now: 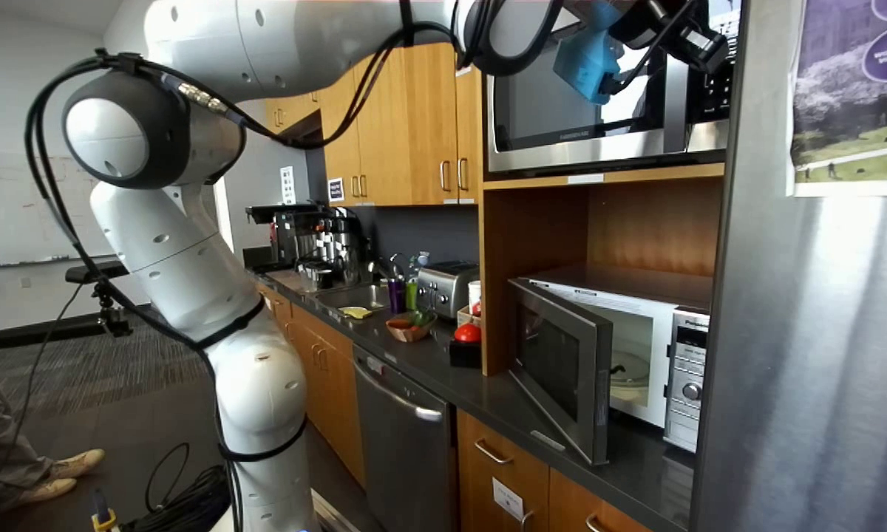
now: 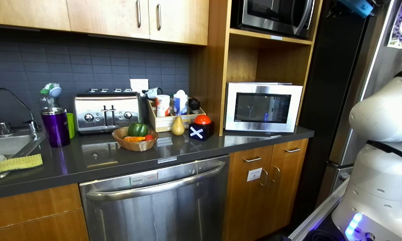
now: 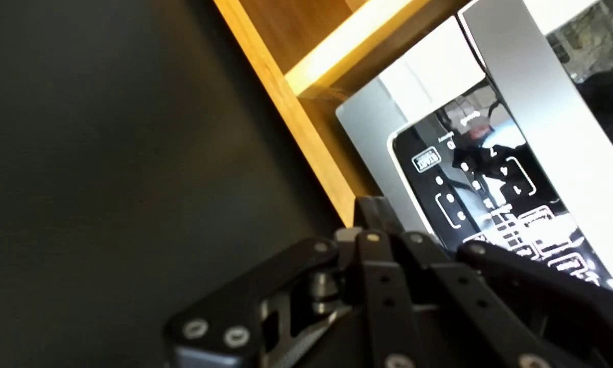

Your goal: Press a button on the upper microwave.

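The steel-framed upper microwave (image 2: 271, 14) has a glossy black keypad (image 3: 482, 186).

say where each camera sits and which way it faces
An exterior view sits beside the arm, facing along the counter toward the sink; most of the arm shows.
An exterior view sits before the dishwasher, facing it; lower arm and blue wrist mount show at right.
The wrist-mounted view looks past shut jaws to the upper microwave and its control strip.
Both exterior views share the counter, toaster and upper microwave.

A green pepper (image 2: 138, 129) sits in a basket (image 2: 136, 145) near a pear (image 2: 178, 127).
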Controlling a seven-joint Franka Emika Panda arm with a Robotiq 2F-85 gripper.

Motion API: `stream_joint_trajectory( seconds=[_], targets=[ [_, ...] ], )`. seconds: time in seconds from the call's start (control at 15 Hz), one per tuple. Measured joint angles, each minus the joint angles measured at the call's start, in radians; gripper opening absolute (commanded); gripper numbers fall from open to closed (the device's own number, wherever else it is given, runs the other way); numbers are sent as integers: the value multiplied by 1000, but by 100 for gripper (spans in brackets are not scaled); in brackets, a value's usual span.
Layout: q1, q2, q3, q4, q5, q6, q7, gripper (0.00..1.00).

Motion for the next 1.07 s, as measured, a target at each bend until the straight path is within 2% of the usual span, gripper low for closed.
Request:
stream_joint_trajectory(
  seconds=[0.13, 0.33, 0.53, 0.8, 0.87, 0.93, 1.07],
  targets=[
    [-15, -54, -10, -25, -32, -105, -51, 0],
    [-45, -164, -27, -80, -89, -337, -126, 0],
    [-81, -290, -48, -125, -154, -606, -186, 0],
    [-88, -432, -101, -130, -246, -975, -265, 0],
    [-86, -454, -112, -120, -269, -1057, -287, 26],
    [-82, -471, -120, -110, -294, -1131, -312, 2],
    [-76, -489, -128, -110, -299, -1142, -309, 12]
  ],
)
